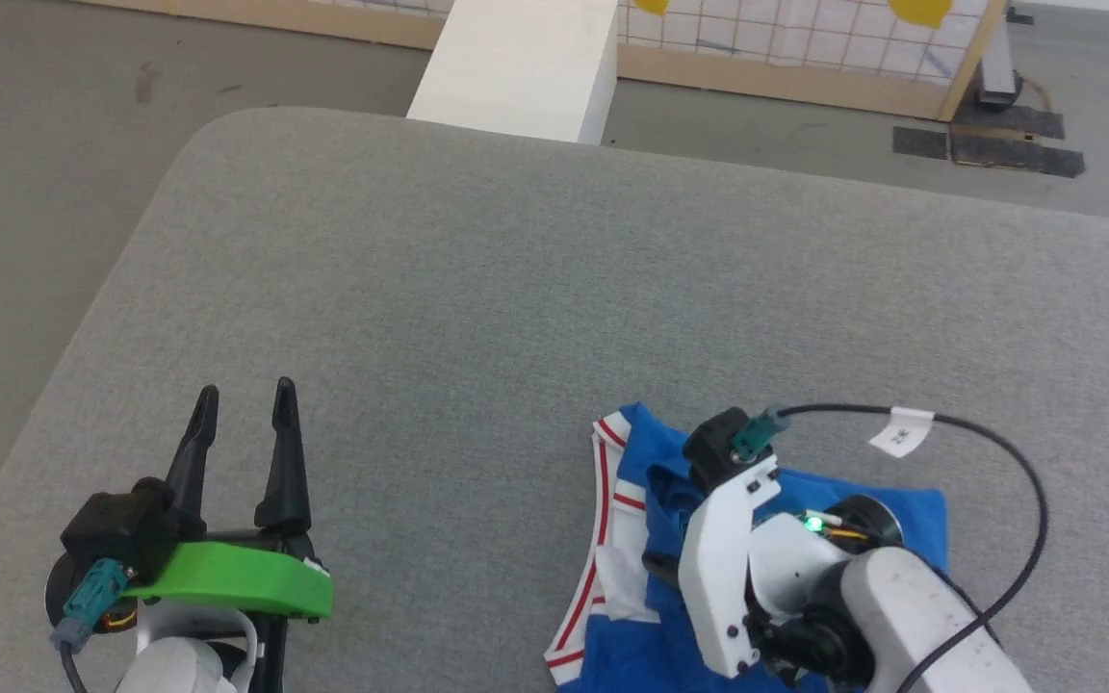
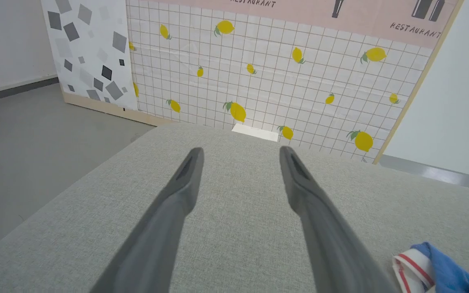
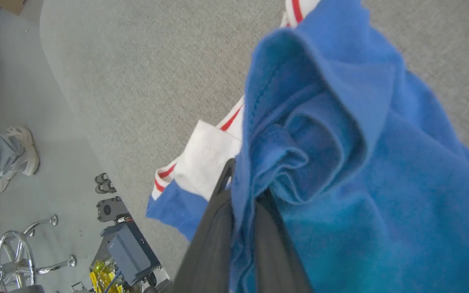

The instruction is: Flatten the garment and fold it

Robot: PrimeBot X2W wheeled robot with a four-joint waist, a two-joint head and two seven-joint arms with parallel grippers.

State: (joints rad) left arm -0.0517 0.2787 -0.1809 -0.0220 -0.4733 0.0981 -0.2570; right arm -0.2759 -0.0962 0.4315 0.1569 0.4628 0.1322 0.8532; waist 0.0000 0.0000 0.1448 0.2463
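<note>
The garment, a royal-blue shirt with white panels and thin red stripes, lies bunched at the near right of the grey padded table. My right wrist hangs over it and hides the fingers in the head view. In the right wrist view my right gripper is shut on a gathered fold of the blue garment, lifted off the table. My left gripper stands open over bare table at the near left, nothing between its fingers. A corner of the garment shows at the lower right of the left wrist view.
A white block stands past the table's far edge, before a lemon-patterned panel. The table's rounded left corner drops to grey floor. A person's foot, a chrome chair base and equipment are on the floor.
</note>
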